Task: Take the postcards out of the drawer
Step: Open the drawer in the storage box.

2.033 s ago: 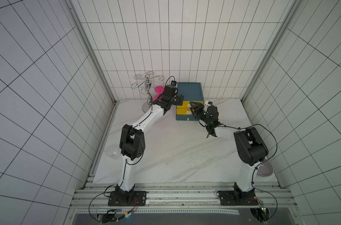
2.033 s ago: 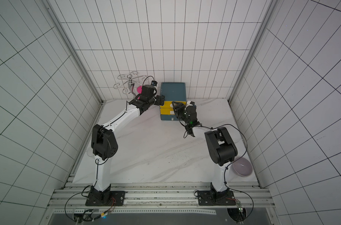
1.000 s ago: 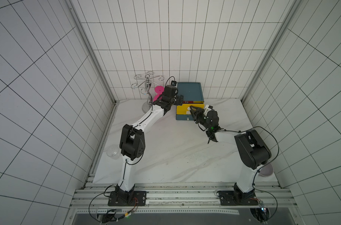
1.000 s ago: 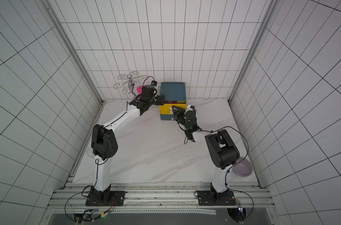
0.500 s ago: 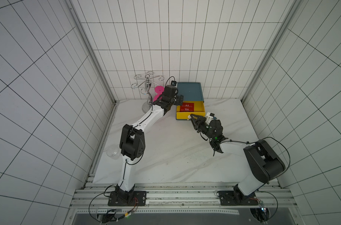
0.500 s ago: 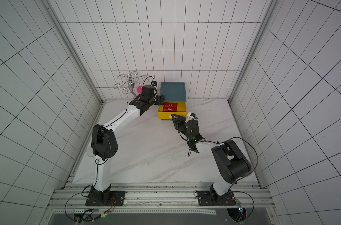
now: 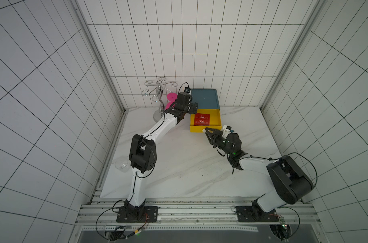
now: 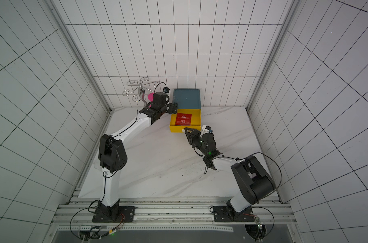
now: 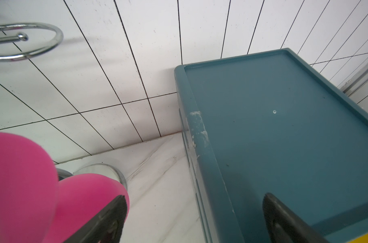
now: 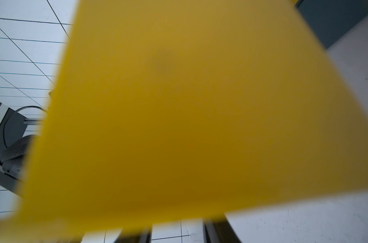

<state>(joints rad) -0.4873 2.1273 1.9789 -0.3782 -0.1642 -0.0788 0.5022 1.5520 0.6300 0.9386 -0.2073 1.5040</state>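
Note:
In both top views a yellow drawer (image 7: pixel 217 120) (image 8: pixel 196 121) stands pulled out of the blue cabinet (image 7: pixel 204 101) (image 8: pixel 186 98). A red postcard (image 7: pixel 202 119) (image 8: pixel 183 120) with white print lies flat inside it. My right gripper (image 7: pixel 207 131) (image 8: pixel 187 130) is shut on the white knob at the drawer's front. The yellow drawer front (image 10: pixel 179 115) fills the right wrist view, blurred. My left gripper (image 7: pixel 192 107) (image 8: pixel 173 108) stands open against the cabinet's left top edge, one finger over the cabinet top (image 9: pixel 273 126), holding nothing.
A chrome glass rack (image 7: pixel 160 92) and a pink object (image 7: pixel 171 97) (image 9: pixel 21 178) stand left of the cabinet, close to my left wrist. A clear glass (image 7: pixel 121 165) sits at the table's left edge. The tiled back wall is just behind the cabinet.
My right gripper has moved toward the table's front, drawing the drawer out with it and uncovering the red postcard. The left arm has stayed put.

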